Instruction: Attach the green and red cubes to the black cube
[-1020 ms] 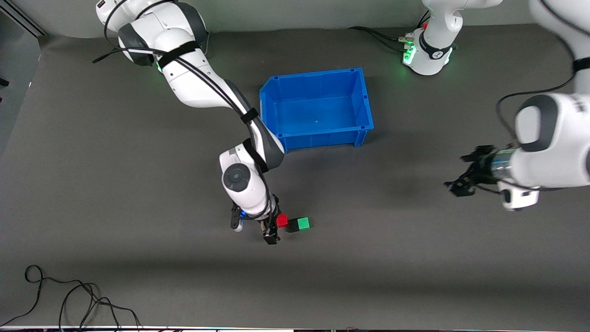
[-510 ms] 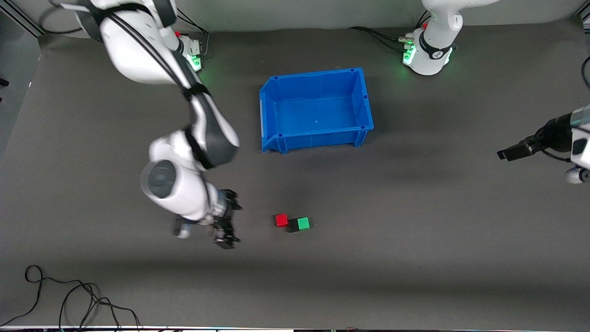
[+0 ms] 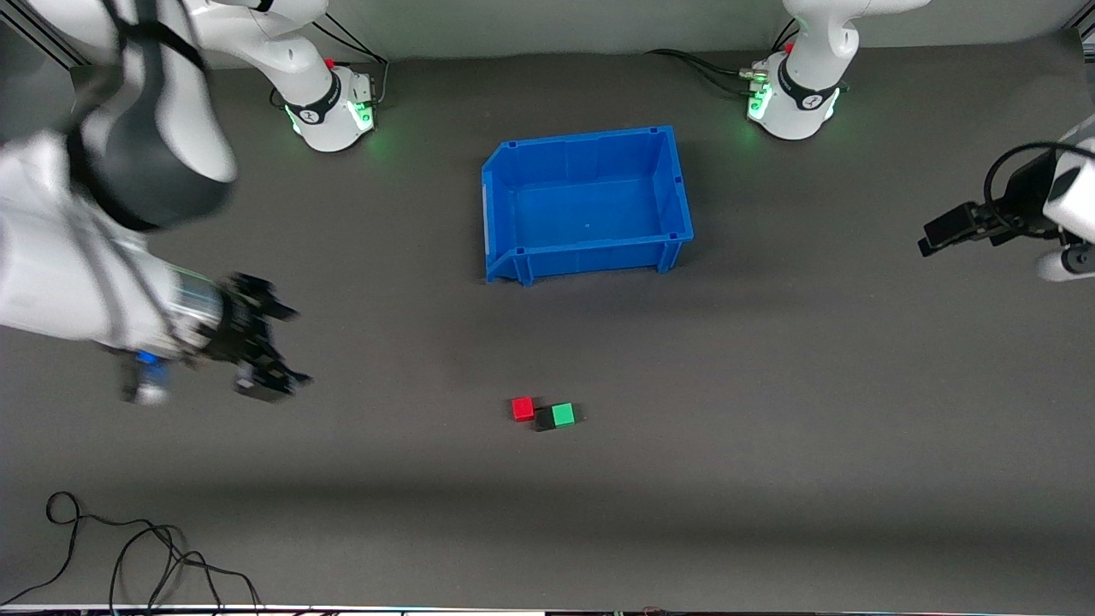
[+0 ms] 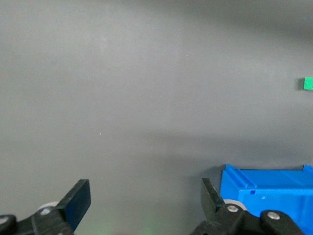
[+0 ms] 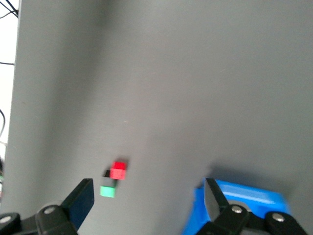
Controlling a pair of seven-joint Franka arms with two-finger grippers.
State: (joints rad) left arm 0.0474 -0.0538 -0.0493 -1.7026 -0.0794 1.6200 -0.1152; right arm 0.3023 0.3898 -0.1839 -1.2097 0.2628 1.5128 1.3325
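Currently the red cube [image 3: 523, 409], black cube [image 3: 543, 419] and green cube [image 3: 563, 414] sit joined in a row on the table [image 3: 770, 428], nearer the front camera than the blue bin [image 3: 587, 253]; the right gripper [image 3: 267, 346] hangs released toward the right arm's end from the bin; the left gripper [image 3: 941, 233] hangs released toward the left arm's end.

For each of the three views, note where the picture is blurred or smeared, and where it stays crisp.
Front view: the right arm and right gripper are smeared; the blue bin, red cube and green cube are crisp. Right wrist view: cubes and bin look soft. Left wrist view: the open left gripper fingers are sharp and the table is featureless.
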